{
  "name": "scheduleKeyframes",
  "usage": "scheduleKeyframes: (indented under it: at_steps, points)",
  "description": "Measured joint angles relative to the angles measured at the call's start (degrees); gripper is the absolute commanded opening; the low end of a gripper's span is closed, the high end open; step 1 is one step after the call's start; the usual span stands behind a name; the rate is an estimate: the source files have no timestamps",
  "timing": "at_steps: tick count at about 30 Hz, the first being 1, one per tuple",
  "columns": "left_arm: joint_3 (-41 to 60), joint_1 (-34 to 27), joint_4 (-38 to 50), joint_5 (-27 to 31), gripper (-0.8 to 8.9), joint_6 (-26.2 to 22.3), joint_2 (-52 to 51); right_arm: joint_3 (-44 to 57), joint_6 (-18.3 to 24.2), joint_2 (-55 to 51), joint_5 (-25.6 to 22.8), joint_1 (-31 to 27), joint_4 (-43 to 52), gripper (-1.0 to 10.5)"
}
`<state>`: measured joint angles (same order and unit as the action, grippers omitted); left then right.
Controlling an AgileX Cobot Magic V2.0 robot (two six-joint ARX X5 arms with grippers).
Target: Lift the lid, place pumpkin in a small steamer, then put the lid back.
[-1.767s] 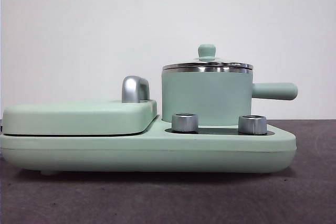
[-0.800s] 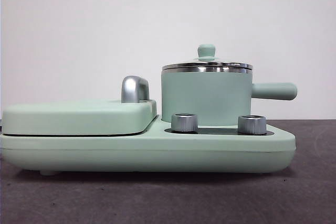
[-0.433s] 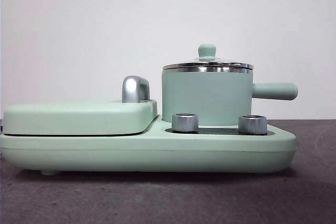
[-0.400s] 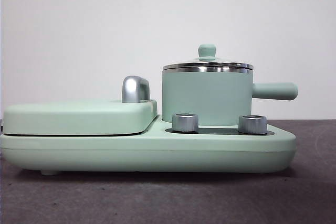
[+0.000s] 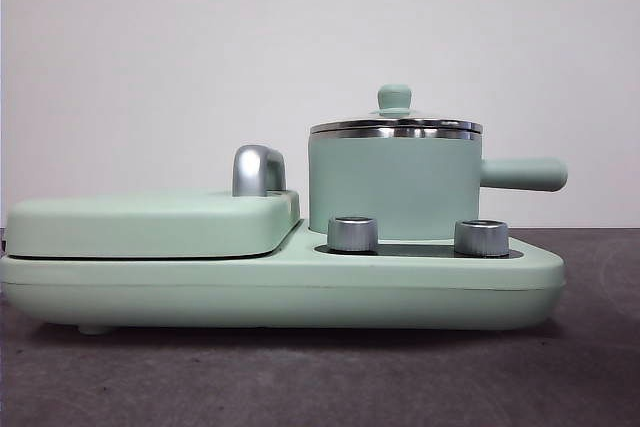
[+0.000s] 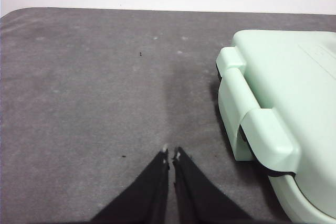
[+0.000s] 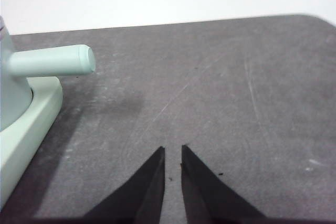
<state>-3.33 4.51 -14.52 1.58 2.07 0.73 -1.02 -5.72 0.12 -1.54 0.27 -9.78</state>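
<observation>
The small steamer (image 5: 394,187) stands on the right half of a mint-green cooker base (image 5: 280,287), with its straight handle (image 5: 522,174) pointing right. The lid (image 5: 395,126) sits shut on it, its green knob on top. The pumpkin is not in view. My left gripper (image 6: 171,154) is shut and empty over bare table beside the cooker's griddle end (image 6: 278,103). My right gripper (image 7: 172,149) is shut but for a narrow slit and is empty, over bare table off the steamer handle's tip (image 7: 50,61). Neither arm shows in the front view.
A wide flat griddle cover (image 5: 150,222) with a steel handle (image 5: 257,169) fills the base's left half. Two steel dials (image 5: 352,234) (image 5: 481,237) stand in front of the pot. The table is dark grey, with a white wall behind.
</observation>
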Motion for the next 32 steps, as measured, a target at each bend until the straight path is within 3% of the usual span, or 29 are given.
scheduleKeyframes:
  at_steps: [10,32]
  points:
    - [0.00,0.00,0.00,0.00,0.21,0.00,0.00,0.00,5.35,0.07,0.52,0.17,0.00,0.5]
    - [0.00,0.00,0.00,0.00,0.21,0.00,0.00,0.02,5.55,0.07,0.46,0.17,0.22,0.5]
